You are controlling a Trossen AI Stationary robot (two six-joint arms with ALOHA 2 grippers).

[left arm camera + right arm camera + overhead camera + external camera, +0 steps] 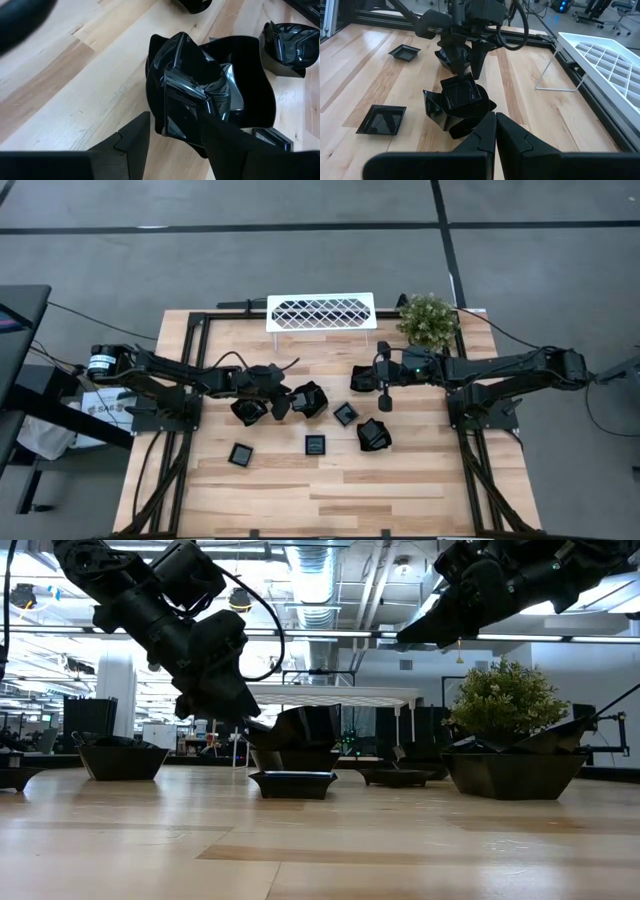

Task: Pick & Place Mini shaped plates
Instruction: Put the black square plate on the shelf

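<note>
- Looking straight down, my left gripper [283,402] hovers with jaws apart beside a stack of glossy black angular mini plates [310,399] mid-table; flat square black plates [241,455] lie nearer the front edge.
- Level with the wooden table [320,850], dishes sit in a row.
- Past my left fingers [131,140], the stack [210,90] lies just ahead.
- My right gripper [495,131] waits, jaws together, near the white lattice rack [605,55].

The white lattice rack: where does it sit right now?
In the high view the white lattice rack stands at the table's far edge, centre, just left of the potted plant, behind both grippers.
</note>
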